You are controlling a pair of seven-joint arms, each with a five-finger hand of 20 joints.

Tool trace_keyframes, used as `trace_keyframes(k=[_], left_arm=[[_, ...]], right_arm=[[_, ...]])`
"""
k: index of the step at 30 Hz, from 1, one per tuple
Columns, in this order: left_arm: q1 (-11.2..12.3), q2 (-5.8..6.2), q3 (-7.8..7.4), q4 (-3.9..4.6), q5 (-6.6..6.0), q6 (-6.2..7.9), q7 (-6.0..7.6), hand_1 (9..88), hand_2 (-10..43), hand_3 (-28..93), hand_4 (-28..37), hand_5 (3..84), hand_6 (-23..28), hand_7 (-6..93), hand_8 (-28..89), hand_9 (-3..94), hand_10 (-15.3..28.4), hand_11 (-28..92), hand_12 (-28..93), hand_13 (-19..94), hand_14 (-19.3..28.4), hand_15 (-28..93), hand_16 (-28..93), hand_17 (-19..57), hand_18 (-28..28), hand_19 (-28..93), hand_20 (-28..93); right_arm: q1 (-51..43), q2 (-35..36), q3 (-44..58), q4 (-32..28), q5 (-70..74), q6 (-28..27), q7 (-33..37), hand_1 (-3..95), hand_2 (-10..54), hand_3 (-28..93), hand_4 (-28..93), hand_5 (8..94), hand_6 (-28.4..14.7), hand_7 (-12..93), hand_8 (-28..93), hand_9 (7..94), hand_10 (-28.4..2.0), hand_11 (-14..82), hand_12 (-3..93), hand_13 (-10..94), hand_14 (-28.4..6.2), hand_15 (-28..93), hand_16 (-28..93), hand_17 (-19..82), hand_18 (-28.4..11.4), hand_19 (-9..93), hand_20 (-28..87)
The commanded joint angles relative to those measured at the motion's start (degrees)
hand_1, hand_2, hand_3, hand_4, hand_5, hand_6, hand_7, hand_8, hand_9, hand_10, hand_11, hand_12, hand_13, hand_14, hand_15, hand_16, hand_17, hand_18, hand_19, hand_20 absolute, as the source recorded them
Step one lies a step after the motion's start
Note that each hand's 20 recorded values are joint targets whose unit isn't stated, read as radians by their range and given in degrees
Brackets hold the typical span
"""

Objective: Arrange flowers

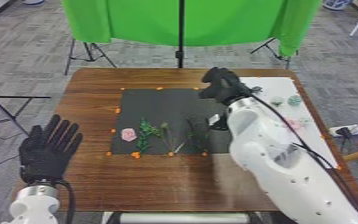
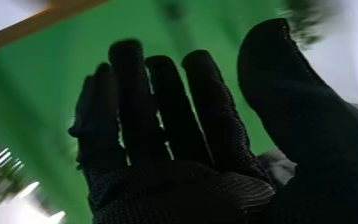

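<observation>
Across the brown bench (image 1: 94,102), your right hand (image 1: 220,89) is open, fingers straight. Your likely next pick, the pink flower (image 1: 294,100) on the white sheet (image 1: 271,83), lies rightward and slightly nearer you.

no readable text, labels, numbers or signs

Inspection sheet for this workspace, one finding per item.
Surface: brown wooden table, dark grey mat and white sheet on it
Job's things: pink flower and green sprigs on the mat
Clutter: small orange pieces along the mat's edges
Robot hands: left robot hand open by the table's left side; right robot hand open, towards the mat's far right corner
Cables: black cable along the right arm
Surroundings: green cloth backdrop beyond the table
</observation>
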Motion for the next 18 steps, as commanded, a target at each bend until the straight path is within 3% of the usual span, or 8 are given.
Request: trace_keyframes(k=[1, 6, 9, 11, 14, 15, 18], left_arm=[[0.9, -0.87, -0.29, -0.12, 0.43, -0.50, 0.44, 25.6, 15.5, 77, -28.3, 41.2, 7.4, 12.0, -9, 32.0, 13.2, 16, 10, 25, 13.3, 29, -4, -4.5, 12.5, 27, 16], [0.2, -0.70, 0.27, 0.12, 0.20, -0.25, 0.37, 25.6, 15.5, 77, -28.3, 41.2, 7.4, 12.1, -9, 32.0, 13.2, 16, 10, 25, 13.3, 29, -4, -4.5, 12.4, 27, 16], [-0.5, -0.79, 0.59, 0.76, 0.70, 0.05, -0.45, 25.6, 15.5, 77, -28.3, 41.2, 7.4, 12.1, -9, 32.0, 13.2, 16, 10, 25, 13.3, 29, -4, -4.5, 12.4, 27, 16], [-0.6, -0.47, 0.89, 0.83, -0.12, 0.72, 0.12, 25.6, 15.5, 77, -28.3, 41.2, 7.4, 12.1, -9, 32.4, 13.3, 16, 10, 26, 13.3, 29, -4, -4.5, 12.4, 27, 16], [-0.7, -0.80, 0.84, 0.99, 0.82, 0.31, -0.61, 25.5, 15.5, 77, -28.3, 41.3, 7.4, 12.1, -9, 32.8, 13.3, 16, 10, 26, 13.4, 29, -4, -4.6, 12.5, 27, 16], [-0.7, -0.26, 1.00, 1.03, 0.34, 0.24, -0.21, 25.5, 15.5, 77, -28.3, 41.3, 7.5, 12.1, -9, 32.9, 13.3, 17, 10, 26, 13.3, 29, -4, -4.6, 12.5, 27, 16], [-0.8, -0.54, 0.65, 1.04, 0.70, 0.13, -0.62, 25.6, 15.5, 77, -28.3, 41.5, 7.5, 12.1, -9, 33.1, 13.4, 17, 10, 26, 13.4, 29, -4, -4.7, 12.5, 27, 16]], right_arm=[[-9.2, 15.8, 14.9, 1.1, 2.3, -4.3, -2.6, 46.3, -9.5, 78, -28, 51.5, -5.7, 12, -10, 44.6, -16.8, 8.5, 14.2, 36, -18.1, 27, 17, 15, -22.1, 67, 34], [-10.4, 16.5, 17.3, 3.3, 2.7, -8.5, -1.6, 46.5, -9.5, 79, -28, 50.0, -5.5, 11, -10, 43.4, -16.2, 7.6, 14.3, 37, -17.4, 24, 18, 14, -21.6, 65, 32], [-12.1, 16.5, 18.3, 4.2, 3.5, -9.5, 0.0, 47.0, -9.5, 79, -28, 49.3, -5.4, 11, -10, 43.4, -15.9, 7.2, 14.4, 38, -16.9, 25, 19, 15, -21.8, 66, 32], [-13.1, 16.4, 19.0, 4.8, 3.2, -11.9, 0.4, 47.9, -9.5, 79, -28, 49.1, -5.4, 11, -10, 43.7, -15.7, 7.2, 14.6, 40, -16.2, 28, 20, 16, -21.8, 69, 33], [-14.9, 16.2, 19.9, 5.0, 2.9, -12.2, 1.9, 49.0, -9.5, 79, -28, 49.0, -5.3, 11, -10, 43.9, -15.6, 7.3, 14.8, 41, -16.0, 33, 21, 18, -22.3, 73, 36], [-15.4, 16.2, 20.2, 4.8, 3.1, -12.4, 2.3, 49.2, -9.5, 79, -28, 48.9, -5.3, 11, -10, 44.1, -15.6, 7.5, 14.9, 41, -16.1, 35, 21, 18, -22.4, 74, 36], [-16.0, 16.1, 20.2, 4.7, 3.7, -13.3, 2.7, 49.8, -9.5, 79, -28, 50.2, -5.1, 12, -10, 47.3, -15.5, 10.1, 15.6, 43, -15.5, 43, 19, 20, -22.4, 77, 39]])
